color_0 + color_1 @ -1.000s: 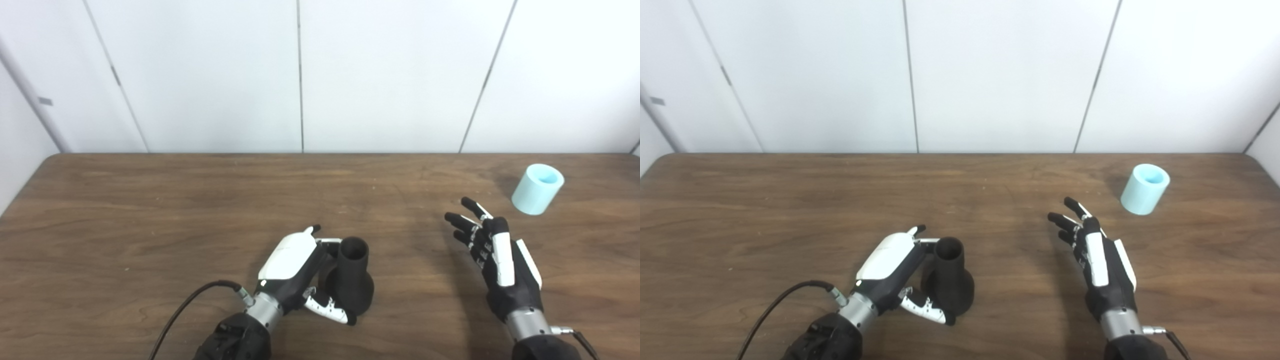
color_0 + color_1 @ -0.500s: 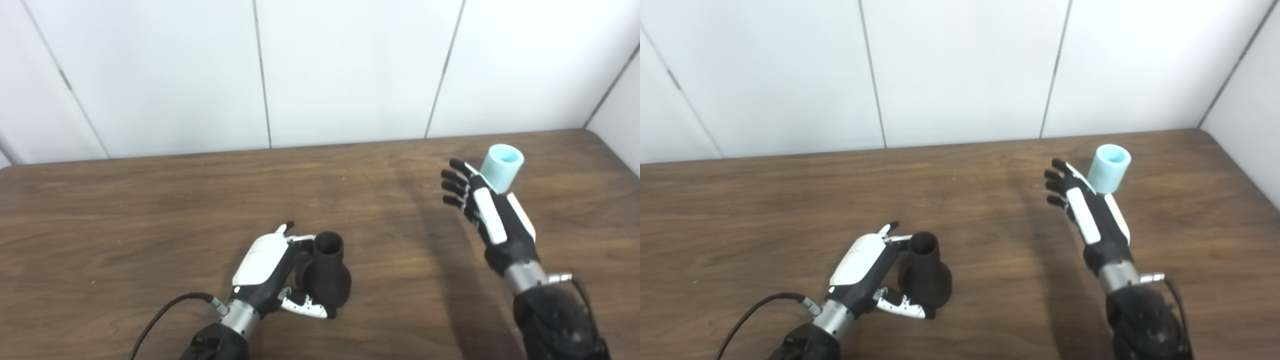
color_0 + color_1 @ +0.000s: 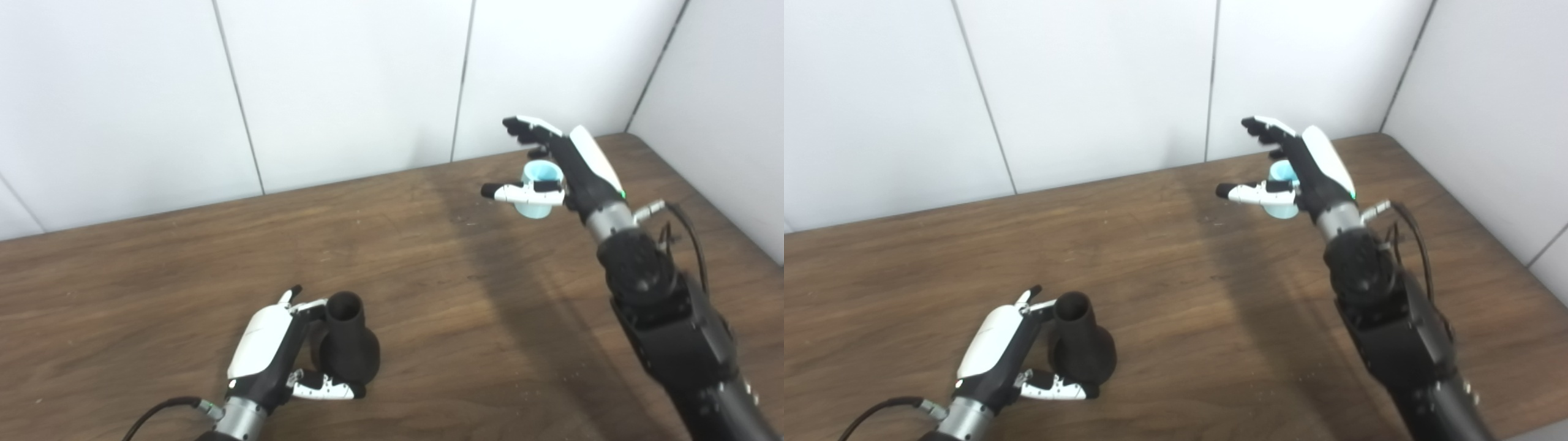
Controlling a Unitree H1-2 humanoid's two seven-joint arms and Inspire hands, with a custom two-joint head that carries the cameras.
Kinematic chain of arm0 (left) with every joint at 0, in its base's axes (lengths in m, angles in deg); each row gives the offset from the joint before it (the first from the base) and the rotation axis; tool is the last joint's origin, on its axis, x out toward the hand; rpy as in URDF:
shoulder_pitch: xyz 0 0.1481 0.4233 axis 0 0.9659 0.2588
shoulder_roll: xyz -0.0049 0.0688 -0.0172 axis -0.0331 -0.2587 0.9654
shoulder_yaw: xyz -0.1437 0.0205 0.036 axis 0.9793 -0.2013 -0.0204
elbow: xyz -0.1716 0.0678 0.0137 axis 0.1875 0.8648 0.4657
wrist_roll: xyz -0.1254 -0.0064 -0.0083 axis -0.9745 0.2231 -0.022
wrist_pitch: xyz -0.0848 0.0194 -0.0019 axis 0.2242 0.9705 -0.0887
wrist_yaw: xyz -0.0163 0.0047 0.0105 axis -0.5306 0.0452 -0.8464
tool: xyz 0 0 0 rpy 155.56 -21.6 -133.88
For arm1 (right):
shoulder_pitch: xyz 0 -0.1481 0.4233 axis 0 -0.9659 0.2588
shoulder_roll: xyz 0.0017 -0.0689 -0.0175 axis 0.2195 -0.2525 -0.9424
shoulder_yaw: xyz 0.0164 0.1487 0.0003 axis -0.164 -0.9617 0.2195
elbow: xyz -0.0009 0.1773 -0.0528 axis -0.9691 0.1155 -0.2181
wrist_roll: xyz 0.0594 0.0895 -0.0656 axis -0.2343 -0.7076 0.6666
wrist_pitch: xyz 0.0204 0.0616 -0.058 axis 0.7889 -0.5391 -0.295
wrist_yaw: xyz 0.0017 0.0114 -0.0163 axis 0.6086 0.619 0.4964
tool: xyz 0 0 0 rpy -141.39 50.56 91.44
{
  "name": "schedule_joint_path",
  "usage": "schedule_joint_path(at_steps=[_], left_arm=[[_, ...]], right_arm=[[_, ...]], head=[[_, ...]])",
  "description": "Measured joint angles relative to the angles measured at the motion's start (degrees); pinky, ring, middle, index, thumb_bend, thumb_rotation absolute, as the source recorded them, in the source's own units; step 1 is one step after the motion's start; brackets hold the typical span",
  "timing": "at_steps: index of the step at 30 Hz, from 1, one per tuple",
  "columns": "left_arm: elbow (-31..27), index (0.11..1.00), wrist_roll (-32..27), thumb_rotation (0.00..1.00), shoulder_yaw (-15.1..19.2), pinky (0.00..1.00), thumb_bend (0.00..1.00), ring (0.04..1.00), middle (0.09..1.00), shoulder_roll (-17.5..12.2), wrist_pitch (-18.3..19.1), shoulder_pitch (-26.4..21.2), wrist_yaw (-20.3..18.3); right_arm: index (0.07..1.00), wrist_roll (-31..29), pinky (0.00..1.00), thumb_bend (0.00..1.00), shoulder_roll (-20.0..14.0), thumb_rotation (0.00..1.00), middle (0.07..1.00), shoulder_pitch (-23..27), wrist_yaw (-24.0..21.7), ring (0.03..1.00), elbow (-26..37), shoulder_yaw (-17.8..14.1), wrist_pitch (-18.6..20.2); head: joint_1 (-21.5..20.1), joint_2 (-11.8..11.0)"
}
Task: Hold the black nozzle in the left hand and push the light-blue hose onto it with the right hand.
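The black nozzle (image 3: pixel 346 346) stands upright on the wooden table (image 3: pixel 153 275), wide base down and open neck up. My left hand (image 3: pixel 266 352) is wrapped around it, fingers behind the neck and thumb across the front of the base. The light-blue hose (image 3: pixel 534 210), a short tube, stands at the far right of the table. My right hand (image 3: pixel 569 165) is open over it, fingers spread above its top and thumb stretched across its front. The hand hides part of the hose, and I cannot tell whether they touch.
White wall panels (image 3: pixel 343 86) close off the far edge of the table, and a side wall (image 3: pixel 723 122) runs along its right edge. A black cable (image 3: pixel 159 410) trails from my left wrist.
The camera has turned right. My right hand has reached forward and up from mid-table to the hose and turned so its thumb crosses the hose's front. The left hand stays on the nozzle.
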Motion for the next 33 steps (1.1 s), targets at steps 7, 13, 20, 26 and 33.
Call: schedule_joint_path(at_steps=[7,13,20,26,33], left_arm=[[0.12,0.503,-0.04,0.00,0.13,1.00,0.52,0.707,0.449,-0.11,-0.35,0.10,0.07],[0.61,0.505,-0.53,0.00,0.43,1.00,0.52,0.708,0.446,-0.41,-1.65,0.07,0.14],[0.62,0.503,-1.17,0.00,0.94,1.00,0.52,0.706,0.446,-0.64,-2.27,0.22,0.13],[0.60,0.506,-1.30,0.00,1.14,1.00,0.52,0.707,0.439,-0.82,-2.35,0.41,0.13],[0.36,0.500,-1.28,0.00,0.79,1.00,0.52,0.709,0.455,-1.31,-2.30,0.28,-0.10]], right_arm=[[0.829,9.32,0.95,0.75,-5.62,0.25,0.888,7.14,-4.57,0.937,-8.98,6.27,-0.84],[0.848,17.03,0.96,0.86,-8.35,0.24,0.908,15.65,-11.16,0.949,-18.10,12.25,0.21],[0.871,19.66,0.94,0.90,-8.48,0.24,0.928,19.48,-18.82,0.956,-24.26,14.51,2.07],[0.884,21.51,0.88,0.91,-8.33,0.23,0.921,21.56,-23.60,0.932,-28.51,14.61,2.48],[0.879,25.51,0.71,0.90,-5.73,0.18,0.857,22.80,-30.65,0.809,-31.80,12.02,2.57]], head=[[-3.07,-0.35],[-4.57,-0.53],[-5.19,-0.18],[-4.92,0.26],[-4.57,1.14]])
